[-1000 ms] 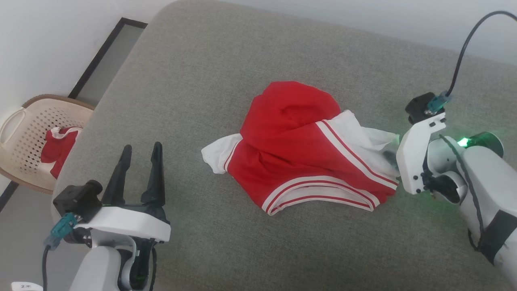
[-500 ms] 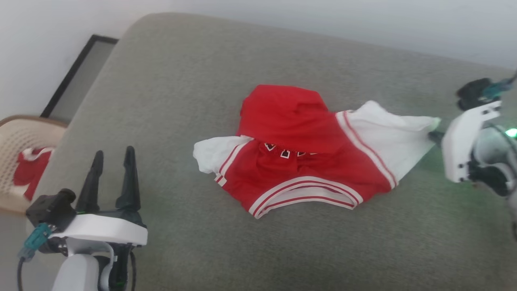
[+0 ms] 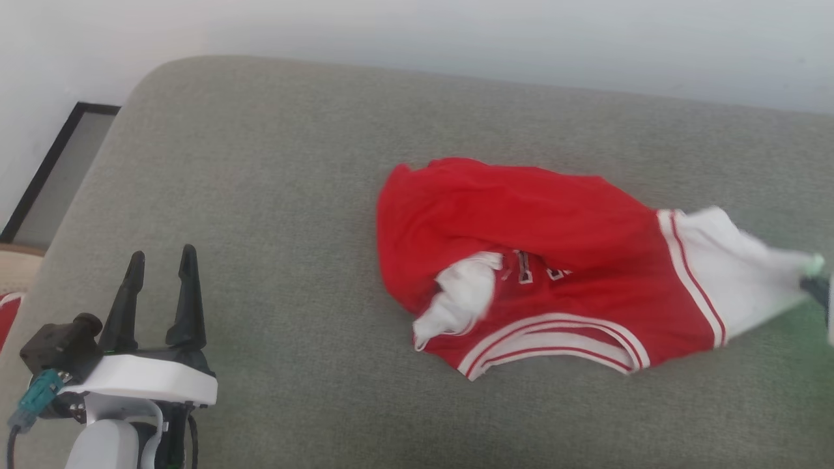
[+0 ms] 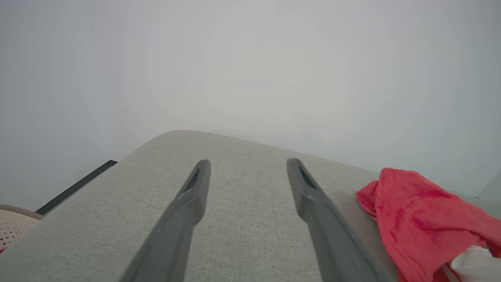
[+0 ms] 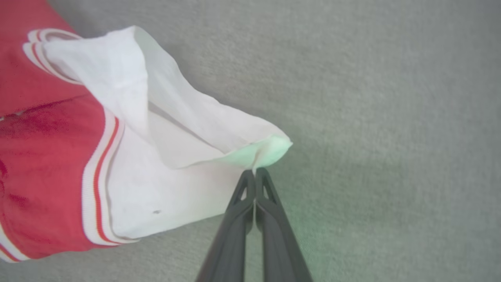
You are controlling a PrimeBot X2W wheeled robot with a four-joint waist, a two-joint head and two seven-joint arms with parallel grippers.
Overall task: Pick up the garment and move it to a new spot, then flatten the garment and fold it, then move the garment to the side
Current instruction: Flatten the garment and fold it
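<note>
From the head view, you see the garment (image 3: 541, 260) lying bunched on the grey cushion (image 3: 293, 195), right of centre. Its red body is folded over itself, the striped neckline faces you, and a few black, white-outlined letters peek out of the fold. One white sleeve (image 3: 736, 273) stretches to the right edge, where the dark tip of your right gripper (image 3: 814, 286) meets its cuff. Your left gripper (image 3: 163, 255) sits at the lower left, well apart from the garment, its fingers spread with nothing between them. In the left wrist view, your left gripper (image 4: 248, 162) points along the cushion (image 4: 117, 203) toward a pale wall (image 4: 250, 58) with its jaws wide apart. The garment (image 4: 415, 219) is off to its right, not touching, and the rim of a tan basket (image 4: 11, 225) shows at the lower left corner. In the right wrist view, your right gripper (image 5: 255, 172) has its jaws pressed together, pinching the cuff edge of the white sleeve (image 5: 188, 129). The red body of the garment (image 5: 43, 164) trails off to the left over the cushion (image 5: 372, 117).
</note>
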